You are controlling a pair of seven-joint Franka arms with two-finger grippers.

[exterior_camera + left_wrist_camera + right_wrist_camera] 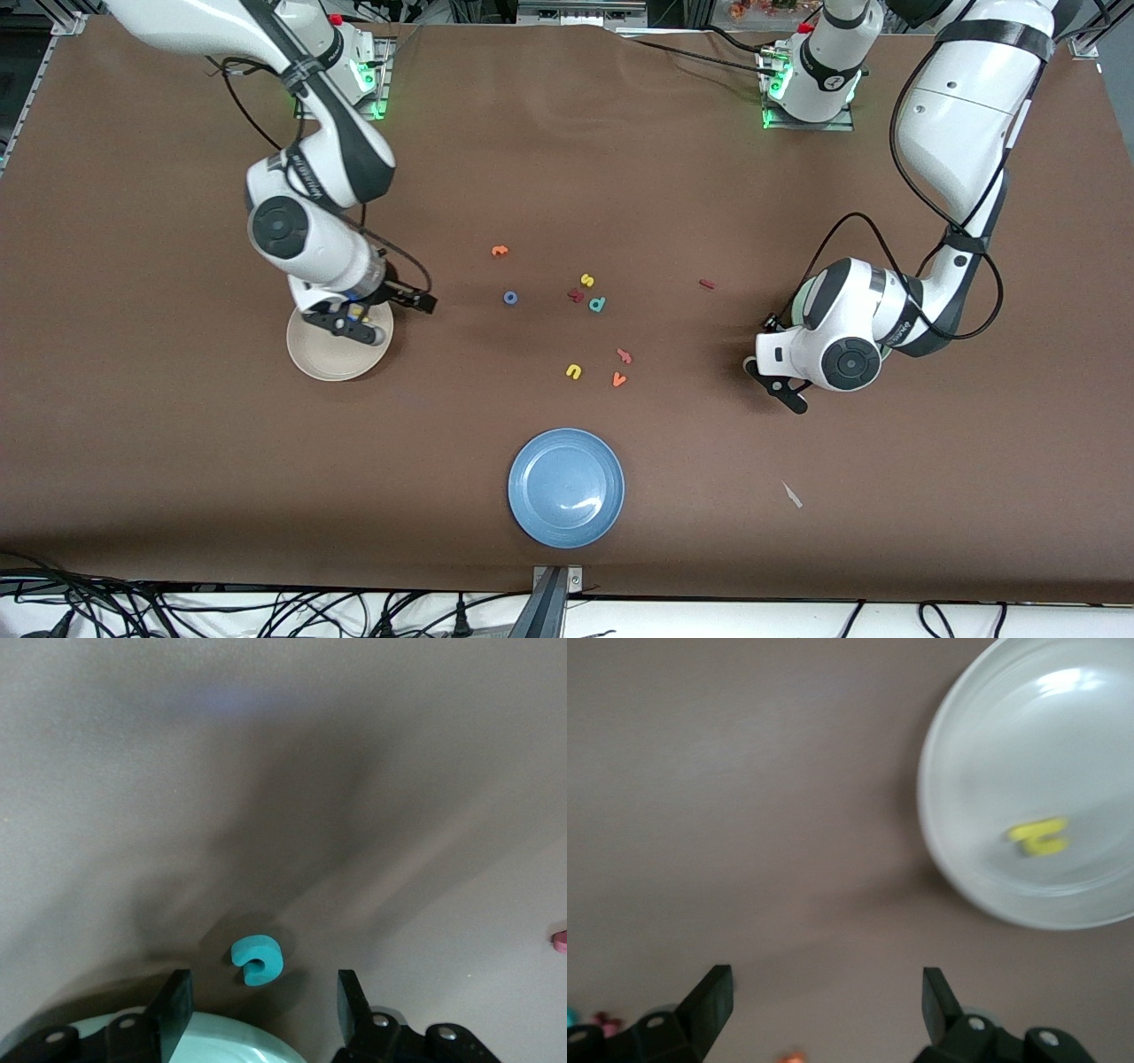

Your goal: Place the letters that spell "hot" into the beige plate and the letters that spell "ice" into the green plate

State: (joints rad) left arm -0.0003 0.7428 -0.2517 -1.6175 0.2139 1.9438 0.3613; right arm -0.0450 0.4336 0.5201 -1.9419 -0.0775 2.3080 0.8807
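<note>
Right claw spread wide, empty, over the round cream-beige plate at frame mid-left, yellow plastic h inside. Left claw spread wide above teal plastic c, beside pale sage-green plate.

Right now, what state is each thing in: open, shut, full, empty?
Left pincer: open, over the teal c, not gripping.
Right pincer: open, empty, over the beige plate.
Teal c: lying on the table beside the green plate.
Yellow h: lying in the beige plate.
Blue plate: empty.
Blue o, dark red i: loose on the table.
</note>
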